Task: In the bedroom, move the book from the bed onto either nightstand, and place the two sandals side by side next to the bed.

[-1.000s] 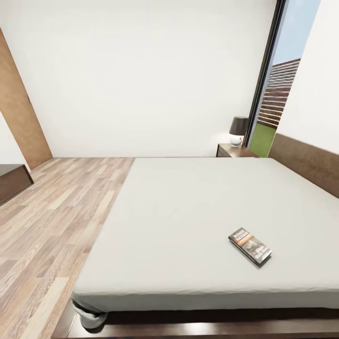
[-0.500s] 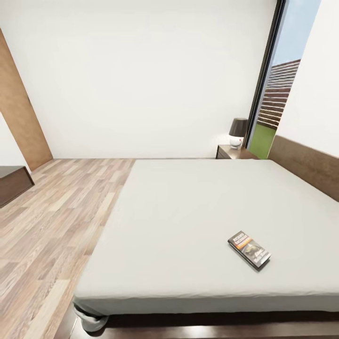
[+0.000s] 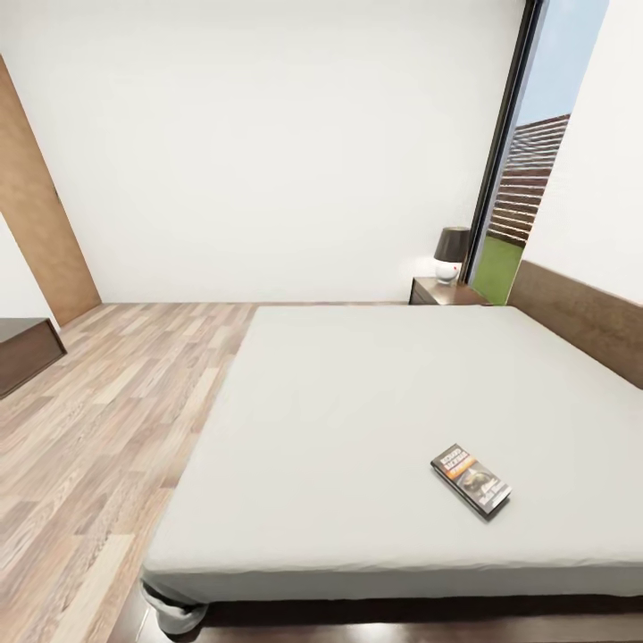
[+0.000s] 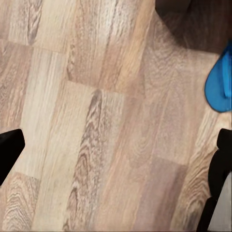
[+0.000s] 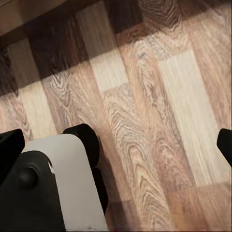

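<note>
book (image 3: 471, 480) flat on bed (image 3: 357, 402) | lamp (image 3: 451, 253) on nightstand (image 3: 444, 291) | both fingers spread, seemingly empty

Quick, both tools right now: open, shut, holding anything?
Left tool: open, holding nothing, over the floor.
Right tool: open, holding nothing.

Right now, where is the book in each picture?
Head view: the book lies flat on the bed, toward the near right part of the mattress.
Left wrist view: not in it.
Right wrist view: not in it.
Shared landmark: the wooden plank floor is in all three.
</note>
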Robot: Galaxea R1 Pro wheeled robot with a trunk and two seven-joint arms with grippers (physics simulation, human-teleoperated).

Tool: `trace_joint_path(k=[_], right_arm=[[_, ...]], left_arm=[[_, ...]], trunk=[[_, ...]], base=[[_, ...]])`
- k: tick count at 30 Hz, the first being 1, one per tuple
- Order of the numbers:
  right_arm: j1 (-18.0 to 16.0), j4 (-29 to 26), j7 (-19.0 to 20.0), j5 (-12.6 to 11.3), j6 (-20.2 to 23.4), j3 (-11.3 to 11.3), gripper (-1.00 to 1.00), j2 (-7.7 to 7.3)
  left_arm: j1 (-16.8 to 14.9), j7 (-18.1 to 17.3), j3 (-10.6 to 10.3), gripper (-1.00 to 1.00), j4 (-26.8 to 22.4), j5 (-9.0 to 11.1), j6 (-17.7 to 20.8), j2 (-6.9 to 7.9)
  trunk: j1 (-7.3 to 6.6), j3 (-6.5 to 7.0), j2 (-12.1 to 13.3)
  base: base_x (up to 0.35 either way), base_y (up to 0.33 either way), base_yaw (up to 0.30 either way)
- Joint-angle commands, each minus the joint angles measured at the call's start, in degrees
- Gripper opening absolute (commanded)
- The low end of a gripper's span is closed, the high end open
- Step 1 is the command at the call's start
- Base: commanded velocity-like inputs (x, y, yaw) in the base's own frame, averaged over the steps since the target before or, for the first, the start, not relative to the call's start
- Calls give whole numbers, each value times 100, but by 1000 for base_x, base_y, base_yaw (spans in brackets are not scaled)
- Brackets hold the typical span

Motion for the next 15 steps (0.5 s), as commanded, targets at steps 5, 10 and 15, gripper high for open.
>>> trace_joint_path(k=[5, 10, 15], right_arm=[[3, -19, -945, 526, -47, 2, 100, 517], [-1, -31, -1696, 838, -48, 35, 100, 902], [-3, -35, -2090, 956, -48, 47, 100, 1088]], left_arm=[[0, 22, -138, 100, 14, 70, -26, -175], [-4, 42, -218, 100, 21, 78, -35, -221], [-5, 52, -244, 100, 25, 85, -129, -235]], trunk=[[-111, 86, 200], [-221, 176, 400], [-330, 266, 601]], base=[[0, 0, 0], [0, 0, 0], [0, 0, 0]])
